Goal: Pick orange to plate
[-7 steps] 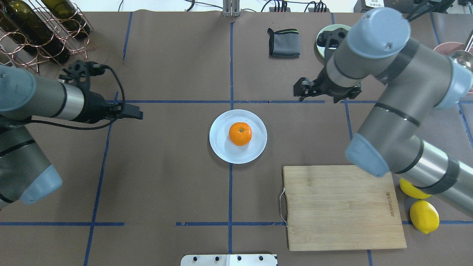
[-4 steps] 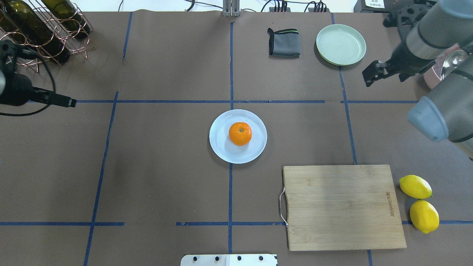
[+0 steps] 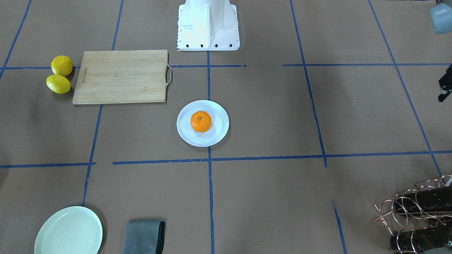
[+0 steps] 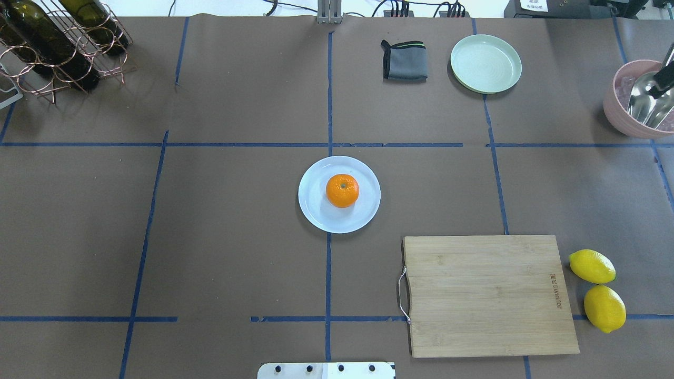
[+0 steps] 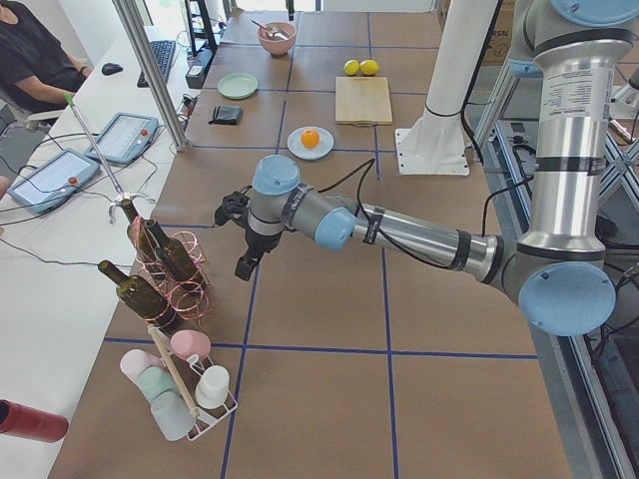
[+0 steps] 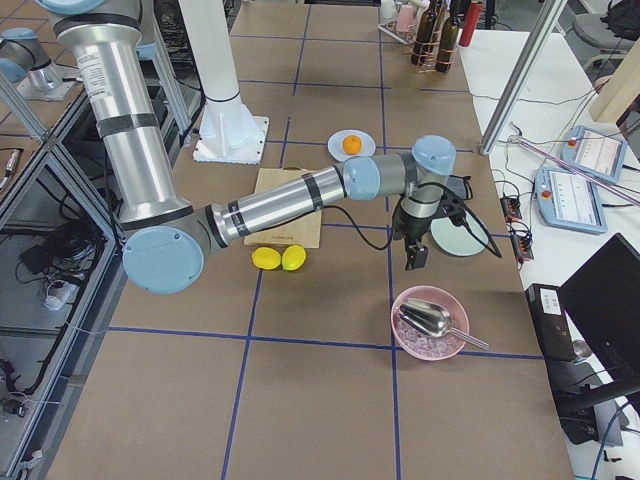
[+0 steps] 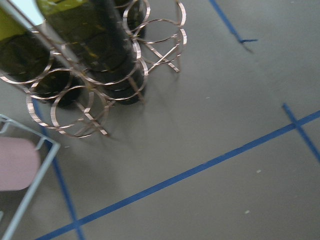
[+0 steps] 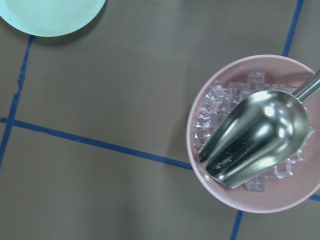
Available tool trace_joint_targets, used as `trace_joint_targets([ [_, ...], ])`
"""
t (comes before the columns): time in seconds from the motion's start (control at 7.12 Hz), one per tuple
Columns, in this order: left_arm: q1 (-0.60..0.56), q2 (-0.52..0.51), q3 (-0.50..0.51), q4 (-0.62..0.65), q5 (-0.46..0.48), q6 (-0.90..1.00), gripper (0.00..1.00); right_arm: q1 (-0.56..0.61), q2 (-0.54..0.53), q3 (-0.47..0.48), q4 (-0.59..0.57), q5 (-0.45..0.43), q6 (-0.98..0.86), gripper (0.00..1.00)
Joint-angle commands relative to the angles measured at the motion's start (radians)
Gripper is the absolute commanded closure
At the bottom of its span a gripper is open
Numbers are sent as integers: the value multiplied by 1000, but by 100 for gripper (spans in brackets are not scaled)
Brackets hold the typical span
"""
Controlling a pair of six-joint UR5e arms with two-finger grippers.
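Note:
The orange point(image 4: 342, 190) rests on the white plate point(image 4: 316, 213) at the table's centre, stem dot facing up, with nothing touching it. Only the tip of my right gripper shows in the overhead view, at the right edge. In the exterior left view my left gripper point(image 5: 246, 261) hangs over bare table beside the wine rack, far from the plate. In the exterior right view my right gripper point(image 6: 414, 257) hovers between the mint-green plate and the pink bowl. Neither wrist view shows any fingers, but both grippers are open.
A mint-green plate point(image 4: 485, 63) and a folded grey cloth point(image 4: 404, 60) lie at the back. A wooden cutting board point(image 4: 487, 295) and two lemons point(image 4: 592, 266) sit front right. A pink bowl point(image 4: 616, 113) holds ice and a metal scoop. A copper wine rack point(image 4: 58, 42) stands back left.
Both arms have drawn outward and, but for the tip of the right gripper, left the overhead view, the left one to the left, the right one to the right. The orange and plate have stayed put.

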State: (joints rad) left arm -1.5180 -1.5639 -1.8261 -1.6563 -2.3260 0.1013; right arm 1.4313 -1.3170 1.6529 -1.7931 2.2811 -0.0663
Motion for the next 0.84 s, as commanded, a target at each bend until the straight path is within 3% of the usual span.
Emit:
trace_joint_targets([
  [0.0, -54, 16, -4, 171, -102, 57, 0, 124, -37, -84, -5, 61, -131, 0],
  [0.28, -53, 92, -10, 158, -102, 71, 0, 135, -96, -42, 21, 58, -130, 0],
  [0.7, -47, 53, 22, 149, -95, 63, 0, 133, -139, -39, 21, 66, -125, 0],
])
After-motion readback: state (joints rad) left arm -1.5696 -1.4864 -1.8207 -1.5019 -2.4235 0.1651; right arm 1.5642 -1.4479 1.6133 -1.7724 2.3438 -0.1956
